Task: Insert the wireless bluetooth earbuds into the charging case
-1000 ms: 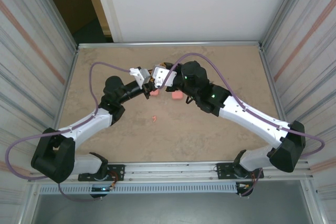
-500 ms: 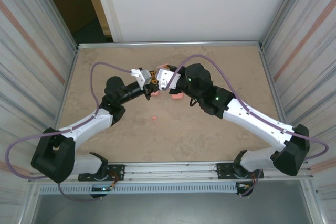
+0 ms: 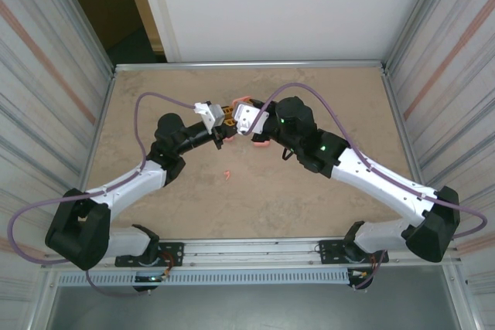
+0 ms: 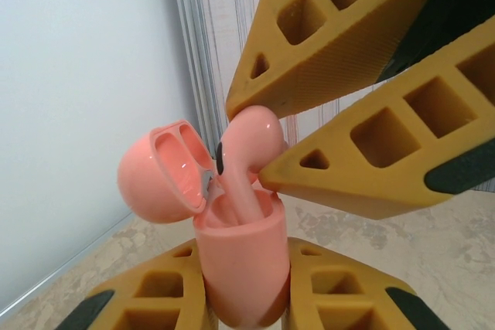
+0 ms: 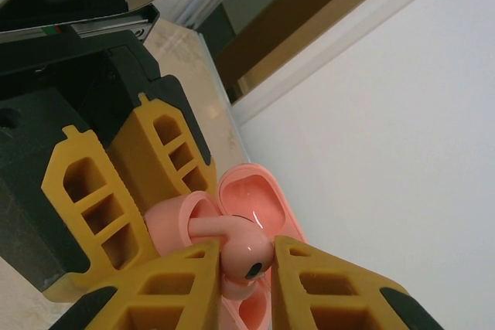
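Observation:
My left gripper [image 4: 244,295] is shut on the lower body of a pink charging case [image 4: 244,268], held upright above the table with its lid [image 4: 158,175] hinged open to the left. My right gripper [image 5: 247,256] is shut on the round head of one salmon-pink earbud [image 5: 246,249]. The earbud's stem [image 4: 236,191] reaches down into the case's mouth. In the top view the two grippers meet at back centre, the left gripper [image 3: 220,123] close beside the right gripper [image 3: 234,119].
A second pink case [image 3: 261,143] lies on the table under the right wrist. A loose earbud [image 3: 228,175] lies nearer the front on the tan tabletop [image 3: 155,98]. Metal walls close in both sides, and a white panel stands behind.
The right arm has shifted a little to the right and its wrist has turned, while still holding the earbud at the case. The left arm has barely moved.

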Tool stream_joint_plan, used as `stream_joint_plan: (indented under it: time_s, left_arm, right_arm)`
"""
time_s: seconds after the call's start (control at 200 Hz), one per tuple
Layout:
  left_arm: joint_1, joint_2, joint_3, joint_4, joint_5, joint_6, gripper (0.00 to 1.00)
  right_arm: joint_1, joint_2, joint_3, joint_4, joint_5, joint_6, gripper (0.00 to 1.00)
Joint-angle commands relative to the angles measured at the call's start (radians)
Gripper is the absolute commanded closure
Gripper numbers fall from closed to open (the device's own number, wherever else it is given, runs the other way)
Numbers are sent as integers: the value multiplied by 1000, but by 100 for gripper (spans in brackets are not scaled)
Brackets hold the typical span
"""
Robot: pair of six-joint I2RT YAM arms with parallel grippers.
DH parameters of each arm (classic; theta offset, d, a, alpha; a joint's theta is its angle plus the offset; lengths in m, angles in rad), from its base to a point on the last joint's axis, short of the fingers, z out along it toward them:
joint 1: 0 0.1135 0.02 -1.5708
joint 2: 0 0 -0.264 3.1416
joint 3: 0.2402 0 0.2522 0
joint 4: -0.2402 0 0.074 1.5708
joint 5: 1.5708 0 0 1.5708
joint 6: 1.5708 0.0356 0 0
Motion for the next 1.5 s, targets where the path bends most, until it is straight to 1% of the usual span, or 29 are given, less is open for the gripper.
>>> stream_joint_plan:
  time_s: [0.0, 0.386, 0.712, 1.087, 1.493]
  left_arm:
    - [9, -35, 15, 83, -17, 8, 100]
    - [8, -23, 19, 84, -7, 7, 100]
    - [7, -18, 23, 74, -7, 13, 100]
    - [6, -9, 28, 67, -12, 19, 100]
    - [6, -2, 32, 52, -25, 31, 100]
  right_arm:
    - [-9, -20, -29, -59, 2, 29, 80]
    - [-9, 14, 4, 25, 22, 46, 83]
    - [-7, 49, 36, 75, 29, 55, 84]
    - [-8, 42, 42, 85, 23, 73, 83]
    - [-7, 15, 37, 74, 53, 63, 83]
